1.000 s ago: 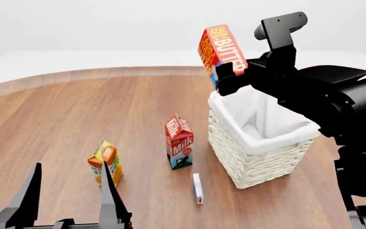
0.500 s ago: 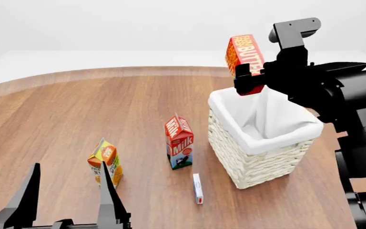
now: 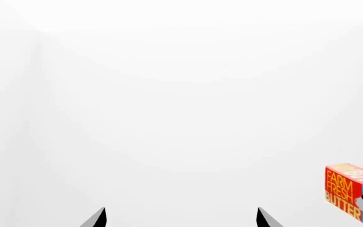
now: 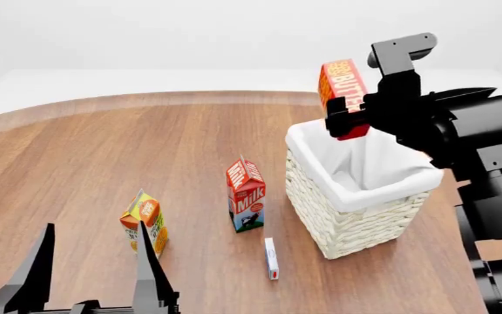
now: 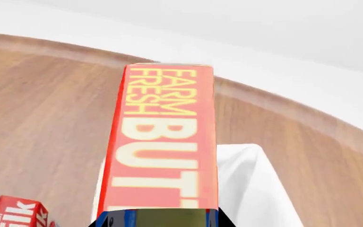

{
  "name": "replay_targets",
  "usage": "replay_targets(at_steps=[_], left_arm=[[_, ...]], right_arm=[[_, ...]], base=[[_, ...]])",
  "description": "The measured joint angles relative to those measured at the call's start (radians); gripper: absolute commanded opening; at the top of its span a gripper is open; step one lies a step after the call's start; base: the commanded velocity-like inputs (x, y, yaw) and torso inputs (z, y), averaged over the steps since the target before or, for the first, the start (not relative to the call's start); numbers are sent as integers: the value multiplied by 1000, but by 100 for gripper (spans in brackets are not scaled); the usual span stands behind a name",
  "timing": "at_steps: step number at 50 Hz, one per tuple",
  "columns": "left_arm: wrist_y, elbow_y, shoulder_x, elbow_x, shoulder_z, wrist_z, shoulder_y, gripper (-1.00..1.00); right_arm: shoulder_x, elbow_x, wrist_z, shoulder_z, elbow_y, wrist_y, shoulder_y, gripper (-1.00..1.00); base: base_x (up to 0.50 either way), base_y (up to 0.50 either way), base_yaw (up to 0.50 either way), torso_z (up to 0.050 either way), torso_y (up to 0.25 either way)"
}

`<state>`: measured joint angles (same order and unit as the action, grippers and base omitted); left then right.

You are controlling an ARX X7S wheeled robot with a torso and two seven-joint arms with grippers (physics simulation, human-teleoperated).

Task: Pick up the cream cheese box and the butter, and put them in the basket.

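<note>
Right gripper [image 4: 349, 119] clamping butter [image 4: 342, 97] by lower end, hanging upright over basket [image 4: 353, 196]. Stiff light carton, probably slick. Left gripper [image 4: 94, 275] sitting apart, empty. Cream cheese box [image 4: 271, 258] lying on table [image 4: 102, 157]; thin, needing edge pinch.

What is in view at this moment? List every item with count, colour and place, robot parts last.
butter: one, red-orange box with yellow-white lettering, held upright in the air over the basket's far rim
basket: one, white wicker with a white cloth liner, right side of the table
milk carton: one, red and white, standing left of the basket
cream cheese box: one, small, flat, white with a red end, lying on the table nearer the robot than the milk carton
juice carton: one, orange, yellow and green, standing left of the milk carton
table: one, brown wood
right gripper: one, black, shut on the butter above the basket
left gripper: one, black, open, low at the near left, holding nothing
</note>
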<state>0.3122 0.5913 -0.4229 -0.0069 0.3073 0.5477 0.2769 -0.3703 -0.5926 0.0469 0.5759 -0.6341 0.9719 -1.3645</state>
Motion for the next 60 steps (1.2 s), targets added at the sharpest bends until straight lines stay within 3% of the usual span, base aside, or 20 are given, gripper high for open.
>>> replay_targets(at_steps=[37,60], left_arm=[[-10,-1,-5,-13,4,5,-16,100],[-26,-1,-5,-19,10,5,-33,100]], right_arm=[[-11,14,13,39,-32,1,20,-100],[37,66,32,51,-257,-100,-34,-100]], base=[[0,0,0,1,1],[0,0,0,0,1]])
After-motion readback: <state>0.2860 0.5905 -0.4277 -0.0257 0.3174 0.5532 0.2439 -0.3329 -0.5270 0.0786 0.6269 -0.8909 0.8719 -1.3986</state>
